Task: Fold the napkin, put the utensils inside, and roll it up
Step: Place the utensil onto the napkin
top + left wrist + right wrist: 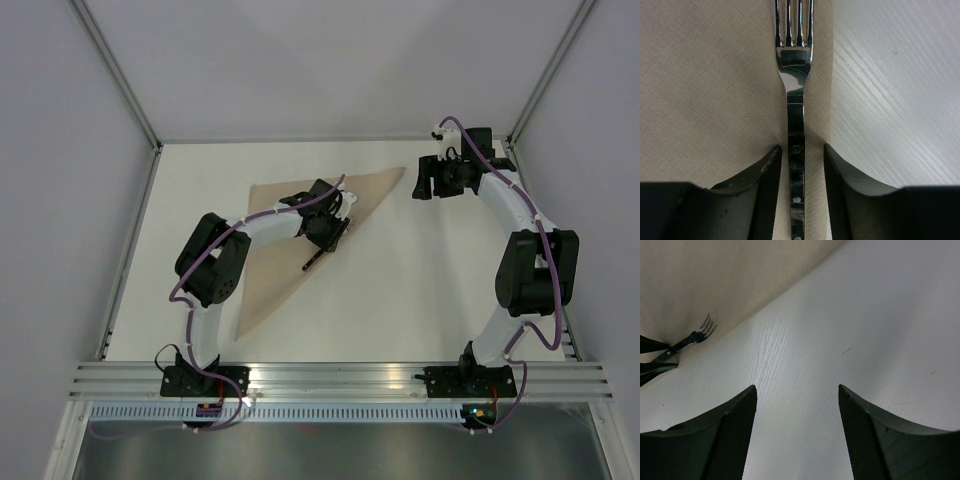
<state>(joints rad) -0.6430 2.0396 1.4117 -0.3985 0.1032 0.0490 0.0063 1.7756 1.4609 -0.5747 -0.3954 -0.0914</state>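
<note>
The tan napkin [268,272] lies folded into a triangle on the white table, and it fills the left of the left wrist view [705,90]. A fork [796,100] with a dark riveted handle and silvery prongs rests on the cloth along its right edge; from above its handle [314,259] pokes out below the left wrist. My left gripper [801,147] straddles the handle, open, with cloth showing on both sides of it. My right gripper [797,387] stands open over bare table, off the napkin's far right corner [418,183]. The right wrist view shows the napkin [715,280] and the fork [692,337] at the far left.
White tabletop [890,100] lies right of the napkin edge. Grey walls and an aluminium frame post [120,70] enclose the table on three sides. A metal rail [340,378] carries both arm bases at the near edge.
</note>
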